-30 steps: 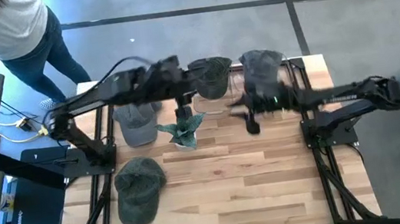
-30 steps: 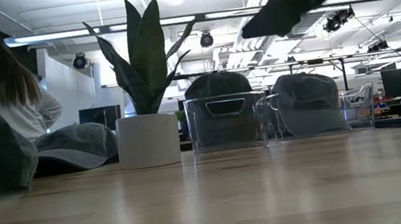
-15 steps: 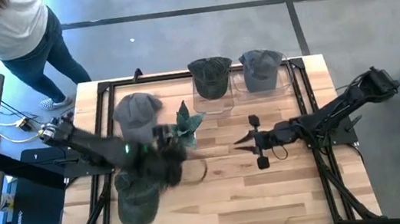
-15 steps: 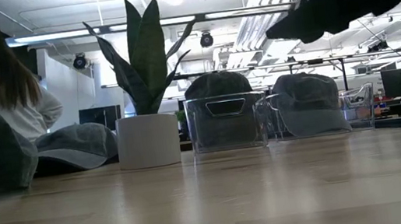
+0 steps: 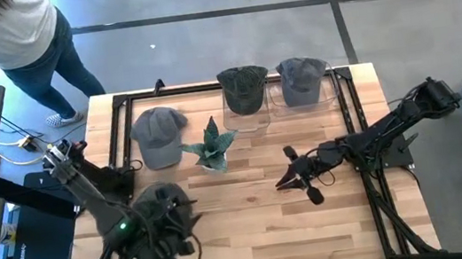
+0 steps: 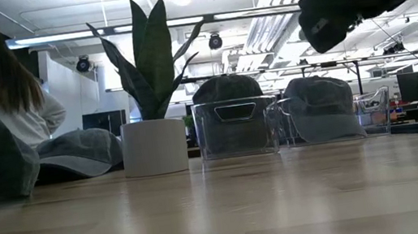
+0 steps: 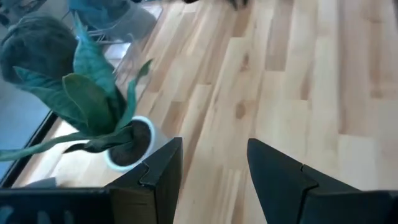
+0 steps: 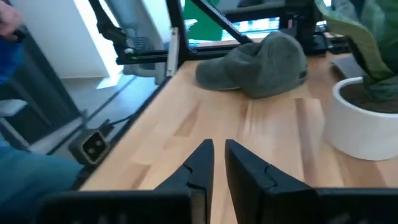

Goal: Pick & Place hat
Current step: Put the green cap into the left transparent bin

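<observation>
Overhead, a pale wooden-plank table (image 5: 262,233) with a black frame sits on a grey floor, and a person (image 5: 13,33) stands off its 11 o'clock corner. Along the 12 o'clock edge stand two clear plastic bins: the left bin (image 5: 245,110) holds a dark green cap (image 5: 242,88), the right bin (image 5: 305,95) a grey cap (image 5: 300,77). A white pot with a stiff-leaved plant (image 5: 212,146) sits near the middle, with a loose grey hat (image 5: 158,136) at its 9 o'clock. Another soft, dark green hat (image 5: 162,201) lies toward 8 o'clock under the left gripper (image 5: 177,230), whose fingers stand apart. Right of centre, the right gripper (image 5: 287,178) hovers with fingers nearly touching, gripping nothing.
</observation>
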Robot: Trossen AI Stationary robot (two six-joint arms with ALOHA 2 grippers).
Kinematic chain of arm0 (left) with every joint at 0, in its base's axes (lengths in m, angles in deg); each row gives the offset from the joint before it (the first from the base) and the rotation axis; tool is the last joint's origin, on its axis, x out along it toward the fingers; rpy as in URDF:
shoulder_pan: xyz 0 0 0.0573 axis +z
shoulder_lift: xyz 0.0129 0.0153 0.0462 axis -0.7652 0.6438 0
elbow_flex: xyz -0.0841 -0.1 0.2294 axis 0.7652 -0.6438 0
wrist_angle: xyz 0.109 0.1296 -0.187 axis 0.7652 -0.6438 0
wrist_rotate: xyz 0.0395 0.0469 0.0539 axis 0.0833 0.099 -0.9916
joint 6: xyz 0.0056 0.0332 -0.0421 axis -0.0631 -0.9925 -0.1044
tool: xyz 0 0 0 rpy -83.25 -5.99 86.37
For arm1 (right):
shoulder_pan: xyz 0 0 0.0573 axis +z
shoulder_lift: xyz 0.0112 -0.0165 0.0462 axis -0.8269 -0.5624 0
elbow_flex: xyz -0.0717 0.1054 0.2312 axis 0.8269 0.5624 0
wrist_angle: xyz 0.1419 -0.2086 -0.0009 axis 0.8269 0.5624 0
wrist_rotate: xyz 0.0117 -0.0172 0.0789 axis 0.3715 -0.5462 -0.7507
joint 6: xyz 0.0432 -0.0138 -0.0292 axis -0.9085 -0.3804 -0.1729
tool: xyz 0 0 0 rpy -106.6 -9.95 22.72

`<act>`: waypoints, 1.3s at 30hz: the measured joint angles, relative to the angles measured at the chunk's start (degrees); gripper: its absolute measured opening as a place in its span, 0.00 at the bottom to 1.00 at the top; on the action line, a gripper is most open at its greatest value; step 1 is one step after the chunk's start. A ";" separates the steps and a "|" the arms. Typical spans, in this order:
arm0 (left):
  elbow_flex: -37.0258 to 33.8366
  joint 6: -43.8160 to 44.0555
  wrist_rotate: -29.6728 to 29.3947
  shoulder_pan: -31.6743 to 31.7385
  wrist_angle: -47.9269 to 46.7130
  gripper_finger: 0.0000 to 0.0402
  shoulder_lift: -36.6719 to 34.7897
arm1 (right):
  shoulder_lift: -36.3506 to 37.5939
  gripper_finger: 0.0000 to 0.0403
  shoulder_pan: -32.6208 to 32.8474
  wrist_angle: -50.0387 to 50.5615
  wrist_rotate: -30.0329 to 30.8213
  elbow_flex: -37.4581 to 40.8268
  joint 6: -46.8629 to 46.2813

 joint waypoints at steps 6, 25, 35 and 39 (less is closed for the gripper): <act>-3.49 4.09 2.35 -0.96 -1.41 0.43 -0.14 | 0.00 0.05 1.42 3.58 7.75 0.04 3.68; -30.83 35.00 9.37 -0.92 -3.37 0.43 -23.18 | -1.47 0.07 -7.78 -0.96 21.50 -0.45 20.56; -28.76 39.38 30.68 -0.92 -2.74 0.43 -26.36 | -1.94 0.05 -2.83 18.27 16.57 -19.87 2.03; -28.22 37.89 38.13 -0.93 -2.79 0.43 -26.27 | -3.36 0.02 -0.96 28.68 15.99 -30.27 -3.85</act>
